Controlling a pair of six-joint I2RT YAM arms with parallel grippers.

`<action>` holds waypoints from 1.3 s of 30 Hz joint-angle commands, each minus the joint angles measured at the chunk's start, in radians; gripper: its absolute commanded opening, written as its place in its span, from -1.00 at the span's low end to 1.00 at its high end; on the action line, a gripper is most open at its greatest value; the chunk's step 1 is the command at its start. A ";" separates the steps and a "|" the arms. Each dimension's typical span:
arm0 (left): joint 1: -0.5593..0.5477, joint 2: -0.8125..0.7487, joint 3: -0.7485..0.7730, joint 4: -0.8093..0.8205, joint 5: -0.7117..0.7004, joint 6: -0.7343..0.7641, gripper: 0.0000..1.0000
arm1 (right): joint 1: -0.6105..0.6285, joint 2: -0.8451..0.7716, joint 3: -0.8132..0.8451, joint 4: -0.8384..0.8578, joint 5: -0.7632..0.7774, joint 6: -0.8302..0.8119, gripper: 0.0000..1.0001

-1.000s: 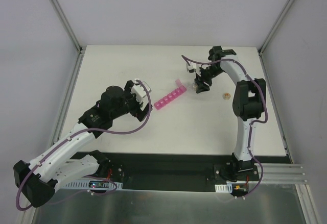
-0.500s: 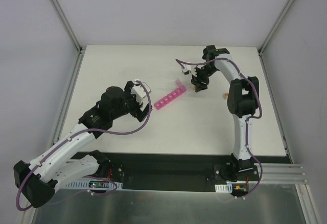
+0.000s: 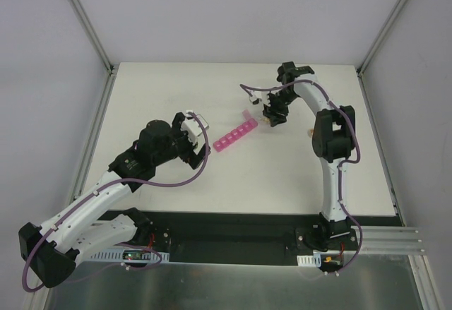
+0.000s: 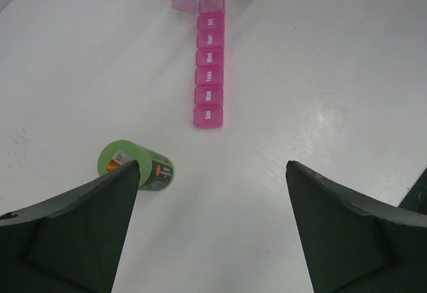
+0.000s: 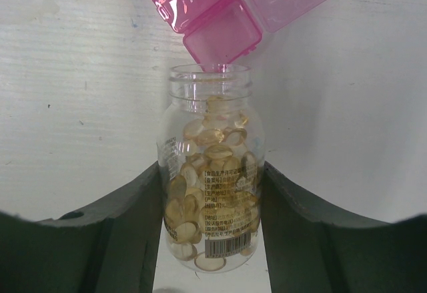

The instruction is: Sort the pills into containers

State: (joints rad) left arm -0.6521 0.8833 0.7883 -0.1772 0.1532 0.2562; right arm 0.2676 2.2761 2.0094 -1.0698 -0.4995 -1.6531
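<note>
The pill organizer [image 4: 208,73] is bright pink plastic, translucent and glossy, with smooth lids. The clear bottle [image 5: 212,173] is shiny see-through plastic with a printed label. Inside it the pills [image 5: 215,138] look like glossy amber gel. The white surface [image 4: 333,73] is matt and faintly streaked. The green bottle [image 4: 137,167] looks smooth.

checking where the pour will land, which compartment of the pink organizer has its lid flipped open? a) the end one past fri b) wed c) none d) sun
a: on the pink organizer only the end compartment beyond Fri has its lid swung aside, near the mouth of the clear bottle.
</note>
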 commanded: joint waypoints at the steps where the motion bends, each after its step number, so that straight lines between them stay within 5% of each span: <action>1: 0.011 -0.018 -0.001 0.031 0.022 0.023 0.80 | 0.019 0.011 0.042 -0.018 0.041 -0.007 -0.06; 39: 0.012 -0.033 -0.004 0.028 0.043 0.029 0.80 | 0.114 -0.003 0.057 0.031 0.269 0.012 -0.06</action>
State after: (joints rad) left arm -0.6525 0.8700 0.7872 -0.1772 0.1741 0.2737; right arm 0.3618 2.2883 2.0106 -1.0283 -0.2733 -1.6417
